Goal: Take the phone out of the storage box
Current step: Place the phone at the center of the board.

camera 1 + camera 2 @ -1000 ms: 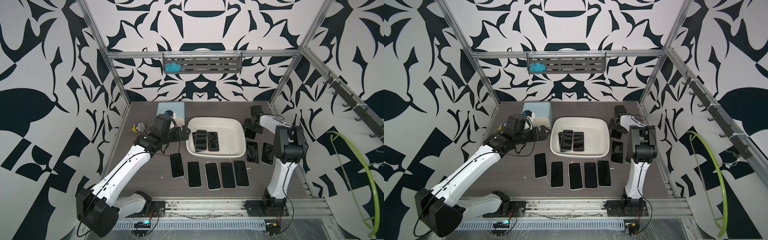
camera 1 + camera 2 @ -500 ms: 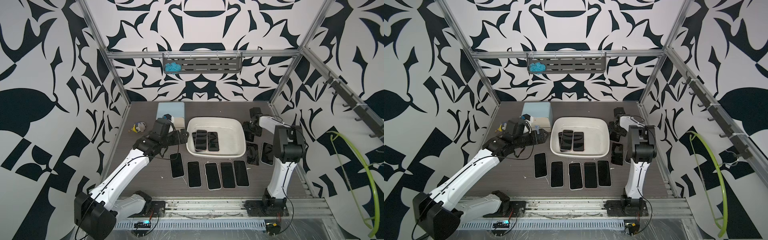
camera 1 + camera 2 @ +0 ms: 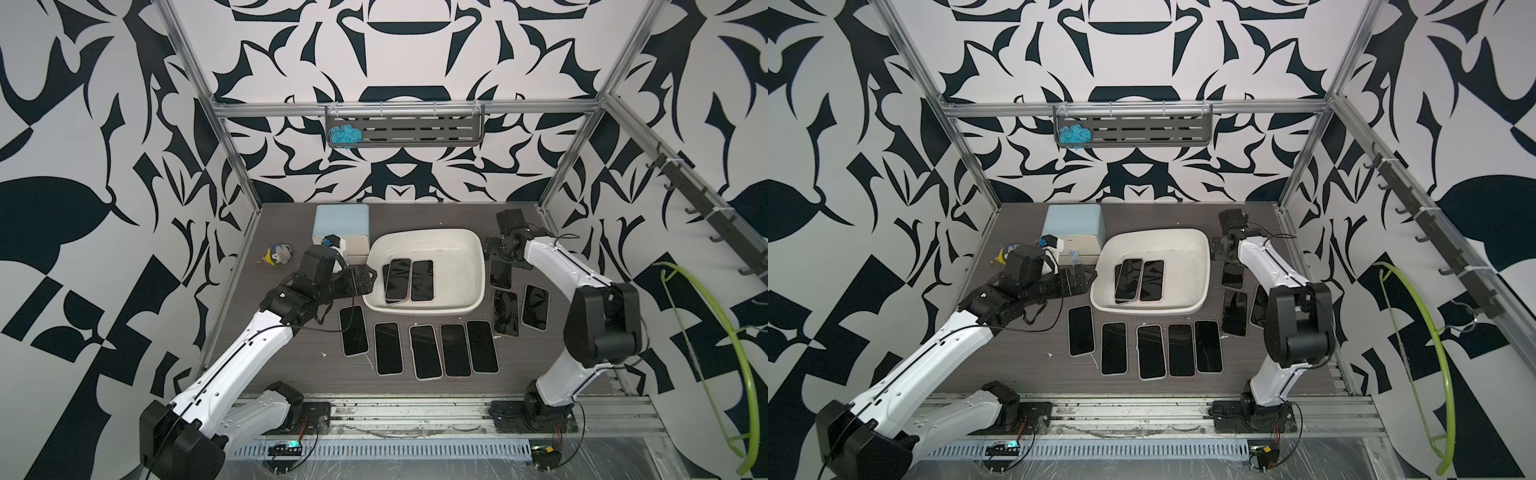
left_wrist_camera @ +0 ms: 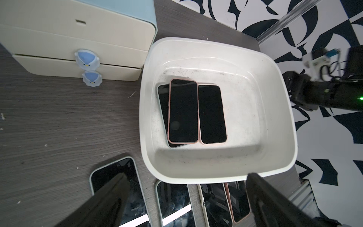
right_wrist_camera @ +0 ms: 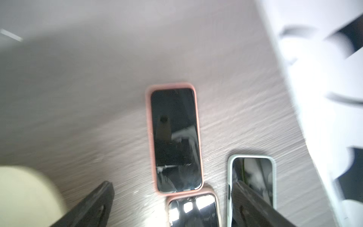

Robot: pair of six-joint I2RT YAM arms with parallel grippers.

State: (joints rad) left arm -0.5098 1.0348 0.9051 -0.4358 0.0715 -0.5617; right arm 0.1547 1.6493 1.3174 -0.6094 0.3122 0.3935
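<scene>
The storage box [image 3: 428, 232] [image 3: 1158, 231] [image 4: 216, 176] stands mid-table, a cream-white tub. Three dark-screened phones lie in it: a pink-cased phone [image 4: 183, 111] [image 3: 398, 279] on top of a second phone [image 4: 162, 98], and a third phone [image 4: 211, 114] [image 3: 422, 280] beside them. My left gripper [image 3: 368, 276] [image 3: 1084, 276] [image 4: 188, 175] is open and empty at the box's left wall. My right gripper [image 3: 494, 251] [image 3: 1219, 249] [image 5: 171, 186] is open and empty just right of the box. A pink-cased phone [image 5: 174, 137] [image 3: 500, 274] lies on the table under it.
Several phones [image 3: 424, 351] lie in a row before the box, and two more phones [image 3: 519, 309] lie at its right. A blue-topped drawer unit [image 3: 341, 226] and a small toy [image 3: 277, 256] are at the back left. A green hoop [image 3: 719, 332] hangs on the right wall.
My right gripper has opened, and the pink-cased phone now lies free on the table right of the box. The left gripper shifted a little toward the front, staying at the box's left wall.
</scene>
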